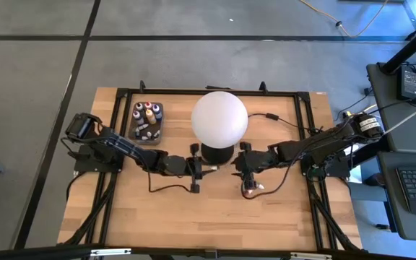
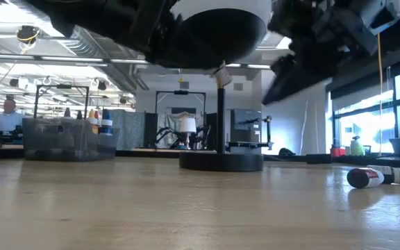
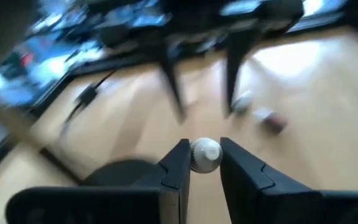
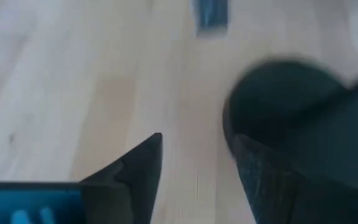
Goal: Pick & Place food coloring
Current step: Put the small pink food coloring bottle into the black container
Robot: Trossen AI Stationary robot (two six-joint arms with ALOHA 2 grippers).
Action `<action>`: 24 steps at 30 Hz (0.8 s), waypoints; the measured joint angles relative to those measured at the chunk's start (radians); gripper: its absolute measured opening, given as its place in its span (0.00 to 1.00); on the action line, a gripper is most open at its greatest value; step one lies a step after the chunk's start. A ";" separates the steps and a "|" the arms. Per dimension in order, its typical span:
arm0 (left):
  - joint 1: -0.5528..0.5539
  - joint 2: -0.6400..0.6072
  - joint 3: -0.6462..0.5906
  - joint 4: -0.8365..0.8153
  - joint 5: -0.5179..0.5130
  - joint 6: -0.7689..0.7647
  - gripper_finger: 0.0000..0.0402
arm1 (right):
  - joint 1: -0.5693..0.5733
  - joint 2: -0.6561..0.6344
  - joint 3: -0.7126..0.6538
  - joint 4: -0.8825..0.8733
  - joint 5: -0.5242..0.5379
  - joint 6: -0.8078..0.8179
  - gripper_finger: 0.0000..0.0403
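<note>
Left end effector (image 3: 205,163): fingers clamped on a small bottle (image 3: 205,154), white cap end showing between them. Sits just left of the lamp base (image 1: 217,154) in the high view.
Right end effector (image 4: 194,163): fingers apart, nothing between them. Over bare worktop (image 1: 179,209), just right of the lamp base.
Food coloring, tray: most bottles stand in the dark tray (image 1: 149,121) at the worktop's back left, right beside the left arm.
Food coloring, loose: one dark bottle with white cap (image 2: 379,176) lies on its side on the worktop, near the right end effector in the high view. Left wrist view shows what looks like two loose pieces beyond the fingers, too blurred to name.
Step (judgement): left arm looks mid-carry with one bottle; placing not yet done.
Risk 1: grip is on a small rounded end, so the bottle could twist or slip out on a fast swing.
Risk 2: both arms crowd the globe lamp (image 1: 219,118); a wide move could knock it.
Risk 3: lying bottle can roll if nudged by a finger.
View gap: high view shows only the held bottle's white cap end; the arm hides the rest. The low view best shows the loose bottle's cap and how it lies.
</note>
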 joint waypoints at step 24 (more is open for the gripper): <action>0.106 -0.482 -0.066 -1.522 -0.473 -1.114 0.16 | 0.005 -0.011 0.000 -0.512 -0.102 0.473 0.55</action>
